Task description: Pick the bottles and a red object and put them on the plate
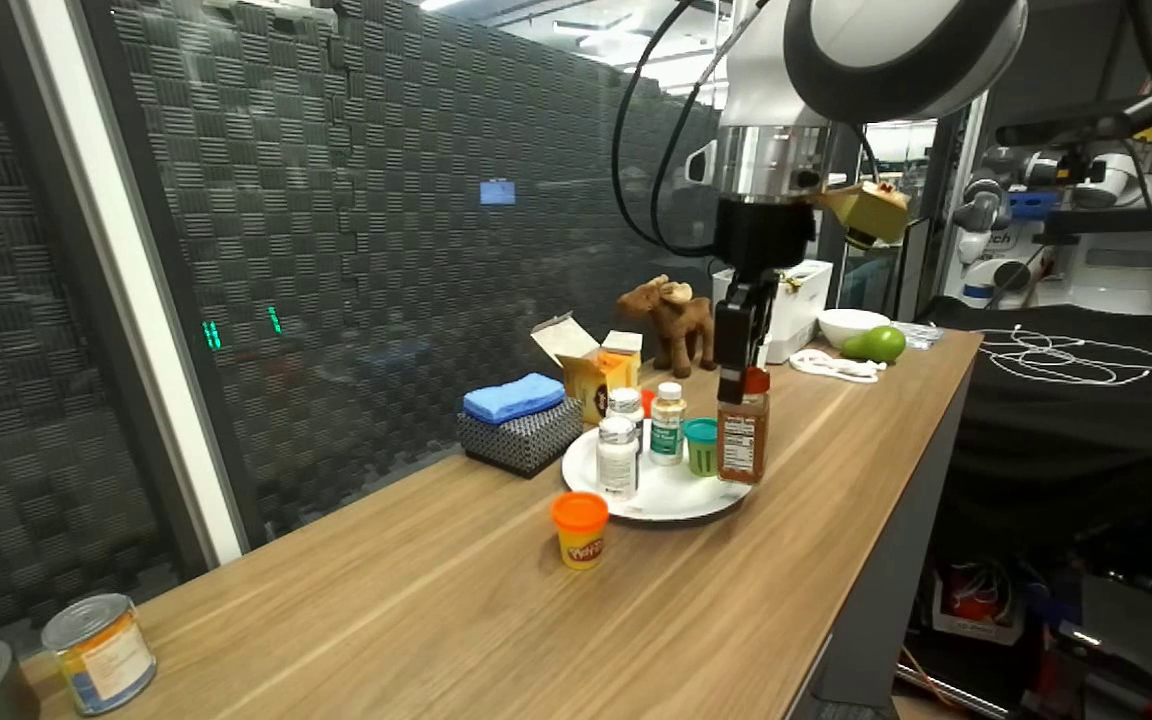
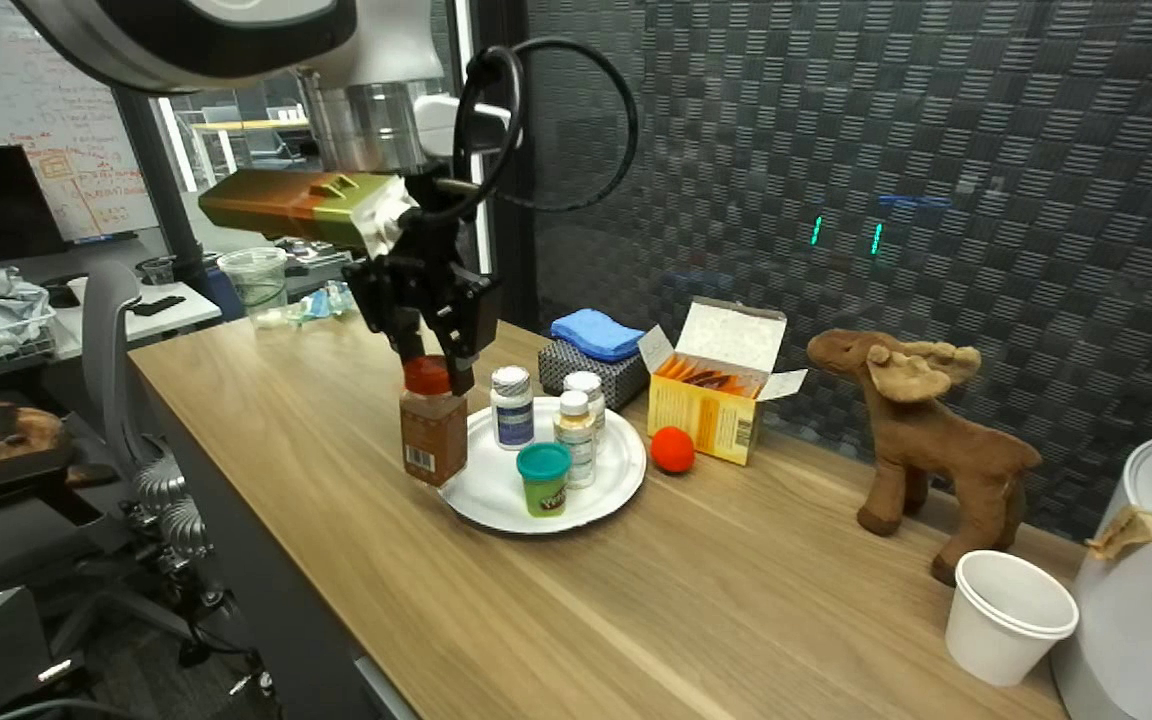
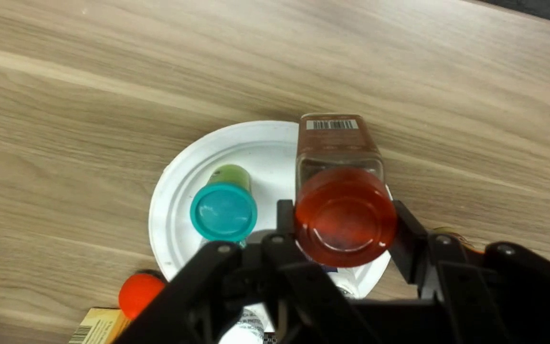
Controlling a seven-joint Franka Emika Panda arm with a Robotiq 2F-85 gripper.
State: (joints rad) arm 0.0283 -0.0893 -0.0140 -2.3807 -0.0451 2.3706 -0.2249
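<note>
Wooden table (image 1: 496,620): running alongside a dark textured wall (image 1: 416,230).
Gripper (image 3: 345,222): pointing down, clenched on the red cap (image 2: 426,376) of the spice bottle (image 2: 434,440).
Spice bottle: about upright at the edge of the plate (image 2: 622,465); unclear whether touching it.
Plate: bearing three white-capped bottles (image 2: 576,442) and a teal-lidded tub (image 2: 544,490).
Red ball (image 2: 673,450): off the plate, just beside the yellow box (image 2: 706,422).
Orange-lidded tub (image 1: 580,530): on the table, near the plate.

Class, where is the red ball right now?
In an exterior view, the red ball sits just right of the plate, in front of the lower left corner of the yellow box.
</note>
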